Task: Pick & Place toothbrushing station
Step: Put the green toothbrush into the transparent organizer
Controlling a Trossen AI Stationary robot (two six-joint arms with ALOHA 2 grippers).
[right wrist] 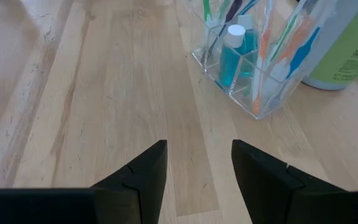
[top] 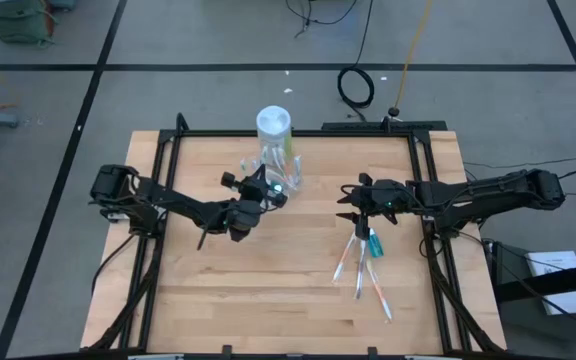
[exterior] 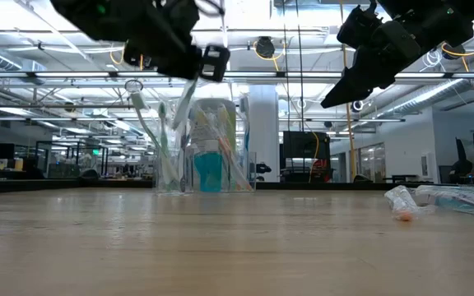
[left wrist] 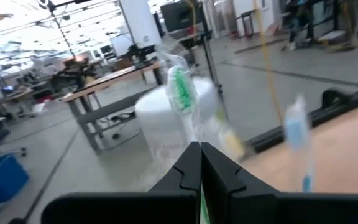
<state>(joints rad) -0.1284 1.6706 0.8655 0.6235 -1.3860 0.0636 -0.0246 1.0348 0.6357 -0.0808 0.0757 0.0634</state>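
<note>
A: Where's everything on the pale wooden desk (top: 218, 290)?

B: The clear plastic compartmented toothbrush holder (right wrist: 248, 68) stands near the far edge, beside the white canister (top: 275, 128).

A: And the tools?

B: Left tool (left wrist: 200, 163) is pinched on a green-bristled toothbrush (left wrist: 183, 93) above the holder; lower it straight into a compartment. Right tool (right wrist: 197, 171) hangs spread, empty.

Grey floor (top: 198, 45) showing dark tape lines around the wooden table (top: 268, 300); black and yellow cables (top: 368, 70) lying behind it. Ceiling lights (exterior: 48, 33) shining over distant desks (exterior: 72, 174) and a white column (exterior: 263, 131).
</note>
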